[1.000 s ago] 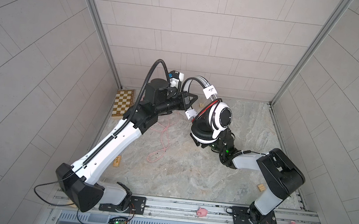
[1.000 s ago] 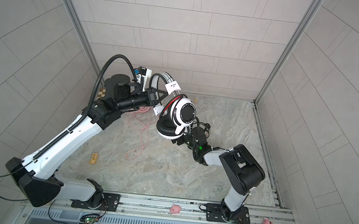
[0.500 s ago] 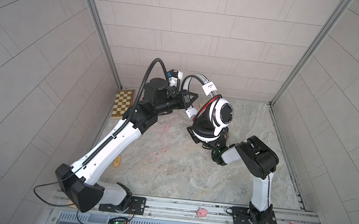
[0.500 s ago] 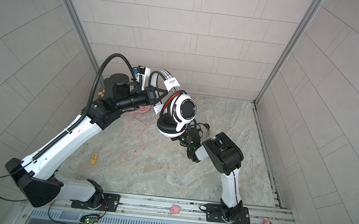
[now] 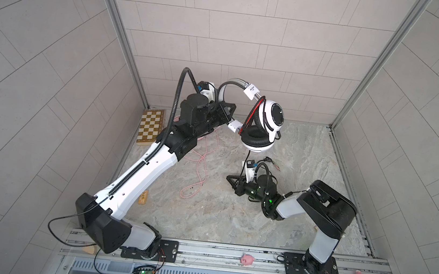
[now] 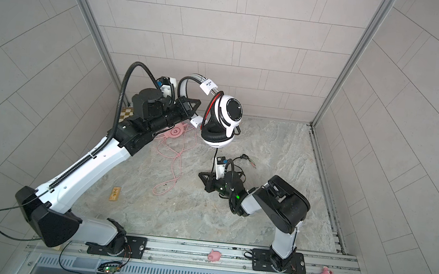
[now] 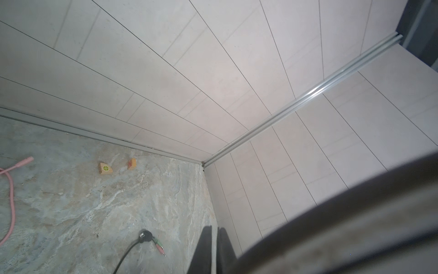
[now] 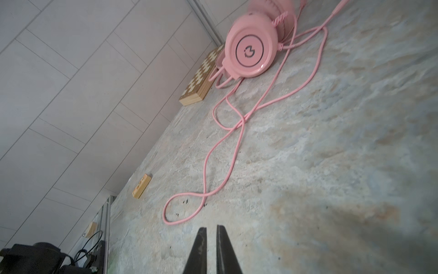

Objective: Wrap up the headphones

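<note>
In both top views your left gripper (image 5: pixel 229 112) carries the white headphones (image 5: pixel 268 120) by the headband (image 5: pixel 230 84), aloft over the far middle of the table (image 5: pixel 302 164). Their black cable (image 5: pixel 245 161) drops from the lower cup toward your right gripper (image 5: pixel 231 180), which sits low near the table's middle. The step in hand looks like taking that cable to wind it. Get a sure pinch close below the cup, hold the pair level, and lay each turn snug but unstrained. Mind the loose plug (image 6: pixel 244 156) lying just beyond the right wrist, since it could snag. The pink headphones (image 6: pixel 175 132) lie near the far left corner, apart from both grippers, so leave them for later. In the left wrist view the left gripper (image 7: pixel 214 237) has its jaws pressed nearly together with nothing between the tips. The headband (image 7: pixel 355 225) is a blur right by the lens, so you cannot tell whether it is pinched further back or only hooked over. In the right wrist view the right gripper (image 8: pixel 211 237) shows just a thin slit over bare table, with no black cable visible between the tips. Whether it caught the cable cannot be told, so check before you pull. Ahead of it the pink cable (image 8: pixel 243 119) sprawls across the table; steer clear of it.
</note>
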`<state>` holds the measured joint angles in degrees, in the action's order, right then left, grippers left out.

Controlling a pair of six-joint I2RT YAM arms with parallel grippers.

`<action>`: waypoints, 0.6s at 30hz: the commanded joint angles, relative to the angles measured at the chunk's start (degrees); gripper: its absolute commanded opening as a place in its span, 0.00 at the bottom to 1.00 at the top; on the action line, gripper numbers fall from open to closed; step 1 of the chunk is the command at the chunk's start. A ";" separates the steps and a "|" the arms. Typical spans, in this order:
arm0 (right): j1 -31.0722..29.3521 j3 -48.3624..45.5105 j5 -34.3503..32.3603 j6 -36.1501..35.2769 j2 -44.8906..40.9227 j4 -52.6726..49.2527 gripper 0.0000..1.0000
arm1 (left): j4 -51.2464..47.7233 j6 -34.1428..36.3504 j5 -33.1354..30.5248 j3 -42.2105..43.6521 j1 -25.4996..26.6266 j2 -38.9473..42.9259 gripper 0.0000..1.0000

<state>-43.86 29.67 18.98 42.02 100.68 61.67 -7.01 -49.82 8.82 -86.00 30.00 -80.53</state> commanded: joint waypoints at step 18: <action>-24.35 18.85 -25.11 -20.75 -35.81 -78.17 0.10 | 4.80 11.63 -28.39 5.71 -0.19 -6.31 0.00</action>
<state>-67.99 46.17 -0.21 26.30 69.84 -3.60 -6.17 -40.93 -16.49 -81.54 30.00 -87.99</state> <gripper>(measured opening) 0.104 0.078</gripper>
